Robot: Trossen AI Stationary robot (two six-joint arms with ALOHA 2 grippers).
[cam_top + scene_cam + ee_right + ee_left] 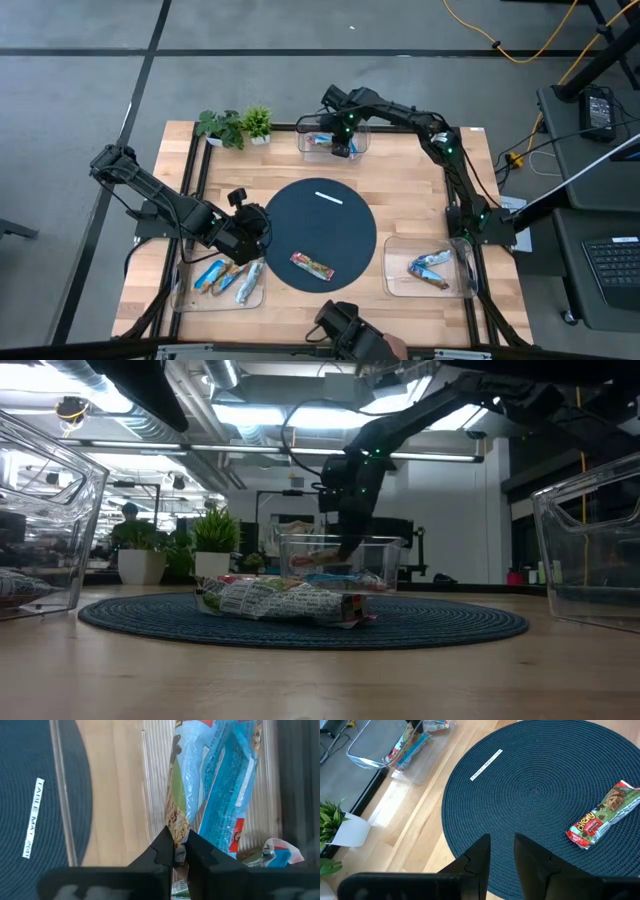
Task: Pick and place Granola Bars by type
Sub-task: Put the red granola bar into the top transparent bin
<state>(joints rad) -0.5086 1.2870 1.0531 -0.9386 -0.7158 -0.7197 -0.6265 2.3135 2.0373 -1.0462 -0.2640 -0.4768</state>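
A crinkled foil granola bar in a red and green wrapper (pixel 311 266) lies flat on the round, dark woven mat (pixel 350 240), near the mat's front edge, its long axis running diagonally from the left and rear to the right and front.

At the rear edge of the wooden table (pixel 400 180), the right gripper (pixel 178 851) reaches into a clear plastic bin (pixel 358 142), its fingers pinched together on the end of a blue-wrapped bar (pixel 182 785) whose length points straight away from the fingers. A second blue bar (pixel 230 790) lies beside it, roughly parallel.

Three more bars (pixel 230 277) in blue and silvery wrappers lie side by side, all slanted the same way, in a clear tray (pixel 180 290) at the front left corner. Two blue bars (pixel 430 267) cross loosely in another clear tray (pixel 395 280) at the front right corner.

The left gripper (pixel 501 851) hangs above the mat's left edge, its dark fingers slightly apart and holding nothing. A thin white printed strip (pixel 329 197) rests toward the mat's rear edge. Two small potted plants (pixel 237 127) stand at the table's rear left.
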